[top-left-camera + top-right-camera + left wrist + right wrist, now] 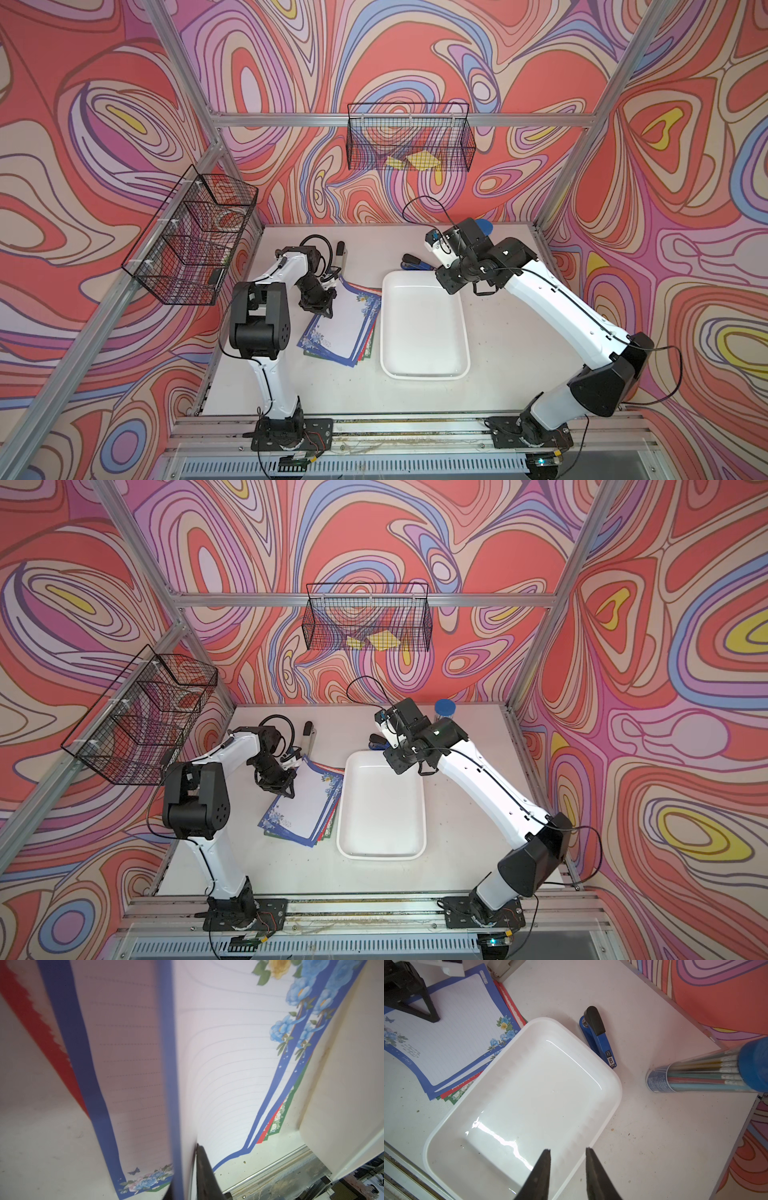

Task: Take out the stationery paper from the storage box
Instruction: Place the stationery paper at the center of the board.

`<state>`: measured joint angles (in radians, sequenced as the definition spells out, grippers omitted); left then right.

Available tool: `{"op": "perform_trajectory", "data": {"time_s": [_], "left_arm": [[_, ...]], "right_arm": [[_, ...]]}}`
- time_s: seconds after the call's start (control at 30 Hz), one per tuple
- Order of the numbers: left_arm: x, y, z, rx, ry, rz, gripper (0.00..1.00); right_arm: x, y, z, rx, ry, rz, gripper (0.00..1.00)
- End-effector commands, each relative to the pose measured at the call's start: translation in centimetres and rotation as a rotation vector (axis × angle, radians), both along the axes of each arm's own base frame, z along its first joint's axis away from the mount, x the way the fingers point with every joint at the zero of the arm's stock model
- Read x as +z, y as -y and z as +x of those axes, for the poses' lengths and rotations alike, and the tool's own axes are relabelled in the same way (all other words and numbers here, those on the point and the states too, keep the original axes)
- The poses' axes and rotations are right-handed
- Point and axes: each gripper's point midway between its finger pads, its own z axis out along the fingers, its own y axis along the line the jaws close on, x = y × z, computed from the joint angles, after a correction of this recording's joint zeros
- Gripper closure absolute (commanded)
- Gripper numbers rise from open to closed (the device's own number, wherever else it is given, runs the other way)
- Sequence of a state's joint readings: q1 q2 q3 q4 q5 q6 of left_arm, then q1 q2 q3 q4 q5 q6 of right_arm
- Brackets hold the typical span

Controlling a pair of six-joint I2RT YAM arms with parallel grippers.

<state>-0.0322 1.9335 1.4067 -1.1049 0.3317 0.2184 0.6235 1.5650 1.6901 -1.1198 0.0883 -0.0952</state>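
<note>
1. Paper (341, 328): fanned stack lying on the tabletop (498, 332) at frame centre, outside the box, against its left rim.
2. Box (424, 376): sitting just right of centre.
3. Left gripper (326, 309): sitting over the stack's upper left; a raised sheet edge is between the opening jaws, grip unclear.
4. Right gripper (568, 1150): hovering over the box's upper right corner, jaws narrowly parted, gripping nothing.

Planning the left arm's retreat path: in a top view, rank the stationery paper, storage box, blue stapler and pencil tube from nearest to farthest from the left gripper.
1. stationery paper, directly beneath the left gripper.
2. storage box, on the gripper's right.
3. blue stapler, just beyond the box's far edge.
4. pencil tube, at the back, farthest right.
</note>
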Motion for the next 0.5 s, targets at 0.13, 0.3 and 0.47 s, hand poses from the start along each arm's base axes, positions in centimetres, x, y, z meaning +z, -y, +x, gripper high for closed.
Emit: {"op": "perform_trajectory", "data": {"time_s": [0.13, 0.3, 0.47], "left_arm": [[0.6, -1.9, 0.4, 0.016, 0.061, 0.099, 0.61], [1.9, -3.8, 0.9, 0.034, 0.139, 0.191, 0.39], [3.7, -4.7, 1.7, 0.061, 0.233, 0.233, 0.36]], "right_arm": [[0.4, -0.4, 0.3, -0.014, 0.012, -0.02, 0.66], [1.2, -0.5, 0.5, -0.018, 0.039, -0.017, 0.64], [1.6, -0.3, 0.8, -0.025, 0.06, -0.025, 0.64]]}}
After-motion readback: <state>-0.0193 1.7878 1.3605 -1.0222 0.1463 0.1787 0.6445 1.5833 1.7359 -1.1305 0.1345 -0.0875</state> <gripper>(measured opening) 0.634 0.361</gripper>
